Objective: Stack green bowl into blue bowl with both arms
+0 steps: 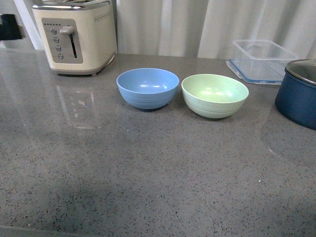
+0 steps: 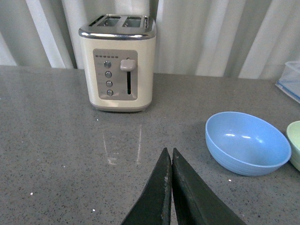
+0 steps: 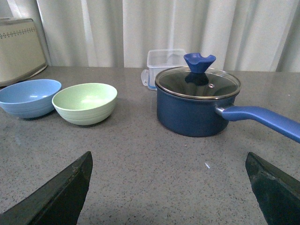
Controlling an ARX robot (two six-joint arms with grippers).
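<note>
Item: green bowl (image 1: 215, 95); upright, empty, on the grey surface (image 1: 148, 177) just beside the blue bowl (image 1: 147, 87), on that bowl's right; round, so no long axis to favour. The right pincer (image 3: 168, 192): jaws wide apart, empty; judged the nearer arm, green bowl ahead of it. The left pincer (image 2: 169, 157): jaws together, empty; short of the blue bowl, on its left.

Left gripper (image 2: 168, 151), right gripper (image 3: 168, 158) — dark matte wedge fingers (image 2: 159, 199), tapered, faintly scuffed.
</note>
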